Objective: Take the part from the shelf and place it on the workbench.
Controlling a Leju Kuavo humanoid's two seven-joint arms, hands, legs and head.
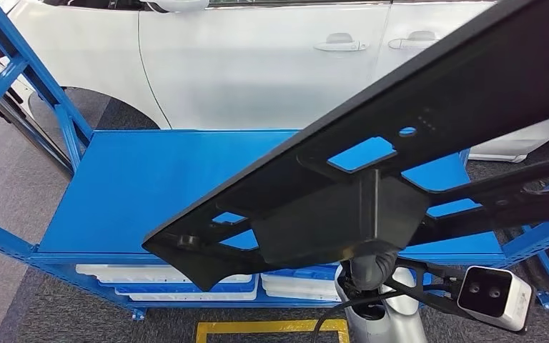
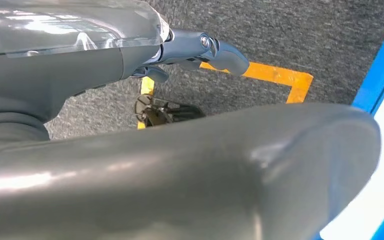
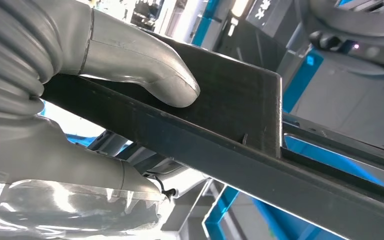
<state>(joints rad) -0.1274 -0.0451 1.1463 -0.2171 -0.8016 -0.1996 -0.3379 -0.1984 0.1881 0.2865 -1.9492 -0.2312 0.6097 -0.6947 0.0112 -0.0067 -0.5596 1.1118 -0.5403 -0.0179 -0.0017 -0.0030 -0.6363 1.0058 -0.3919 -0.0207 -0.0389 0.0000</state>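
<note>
**Part in right hand, held above blue shelf**

Head view: the black part (image 1: 372,171) runs diagonally from lower left to upper right of the frame, held over the blue shelf (image 1: 150,186). White car (image 1: 257,57) fills the top of the frame.

Right wrist view: the right hand (image 3: 80,100) pinches the part, thumb (image 3: 145,65) pressed on its flat face, the other fingers underneath.

Left wrist view: the left hand (image 2: 200,50) hangs over grey carpet and yellow floor tape (image 2: 275,75); whether its fingers are spread or curled, cannot tell.

Judgement: carry phase, workbench not in view. The part is long and gripped at one spot, so it will lever. Turn slowly, keep the far end clear of the shelf posts and car, keep the pinch firm.
</note>
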